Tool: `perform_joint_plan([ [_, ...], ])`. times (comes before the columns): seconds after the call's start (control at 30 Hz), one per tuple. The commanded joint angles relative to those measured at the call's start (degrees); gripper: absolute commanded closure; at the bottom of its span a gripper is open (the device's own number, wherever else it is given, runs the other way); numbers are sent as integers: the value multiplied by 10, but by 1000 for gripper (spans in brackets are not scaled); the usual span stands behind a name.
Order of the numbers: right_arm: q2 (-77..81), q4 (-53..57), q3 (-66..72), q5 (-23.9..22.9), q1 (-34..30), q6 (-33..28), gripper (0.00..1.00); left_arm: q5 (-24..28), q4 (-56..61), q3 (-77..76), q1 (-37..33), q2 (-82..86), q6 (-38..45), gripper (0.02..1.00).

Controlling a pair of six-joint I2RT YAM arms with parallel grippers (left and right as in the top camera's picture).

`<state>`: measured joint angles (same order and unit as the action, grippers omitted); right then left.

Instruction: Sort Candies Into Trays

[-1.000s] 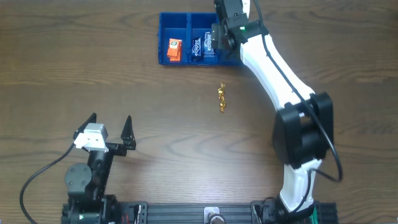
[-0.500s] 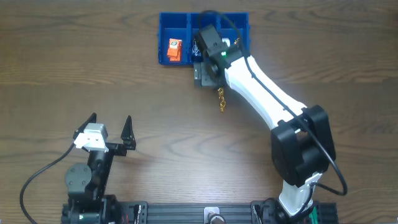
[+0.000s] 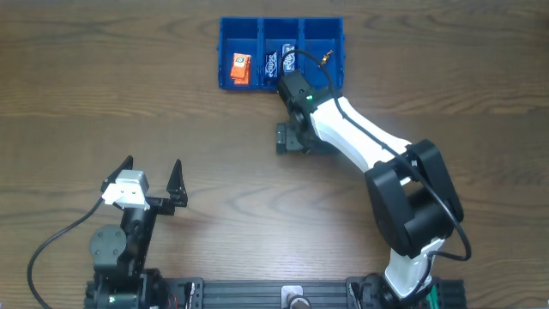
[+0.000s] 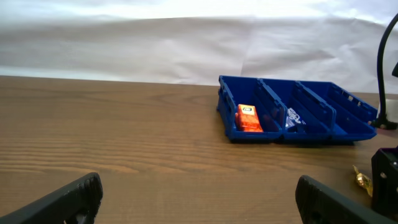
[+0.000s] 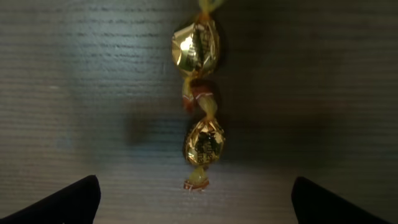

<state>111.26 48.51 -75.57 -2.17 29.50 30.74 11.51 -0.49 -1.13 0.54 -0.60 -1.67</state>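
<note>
With right gripper (image 3: 296, 137) fingers (image 5: 59, 202) spread wide above the two gold candies (image 5: 204, 142) lying on the desk (image 3: 129, 86) near the blue tray (image 3: 225, 34): descend straight, straddle the joined twist, close gently.

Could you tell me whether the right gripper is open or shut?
Open: the fingers of the right gripper stand far apart, with the two gold candies lying on the table between them.

Open tabletop (image 3: 214, 146) around gold candies (image 5: 199, 94), blue tray (image 3: 241, 36) beyond
</note>
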Motion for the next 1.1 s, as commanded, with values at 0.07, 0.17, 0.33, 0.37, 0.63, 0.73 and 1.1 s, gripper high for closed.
perform_joint_plan([
  [0.07,10,-29,14,10,1,10,51,16,-27,9,-2,3,-2,20],
  [0.17,19,-35,14,10,0,10,62,16,-27,9,-2,3,-2,20],
  [0.33,35,-50,14,10,0,10,108,16,-27,9,-2,3,-2,20],
  [0.37,35,-54,14,9,0,10,123,16,-27,9,-2,3,-2,20],
  [0.63,35,-68,14,5,-1,11,279,16,-27,9,-2,3,-2,20],
  [0.73,35,-63,14,-12,-5,23,362,16,-27,9,-2,3,-2,20],
  [1.1,35,-52,14,-23,-7,22,492,16,-27,9,-2,3,-2,23],
])
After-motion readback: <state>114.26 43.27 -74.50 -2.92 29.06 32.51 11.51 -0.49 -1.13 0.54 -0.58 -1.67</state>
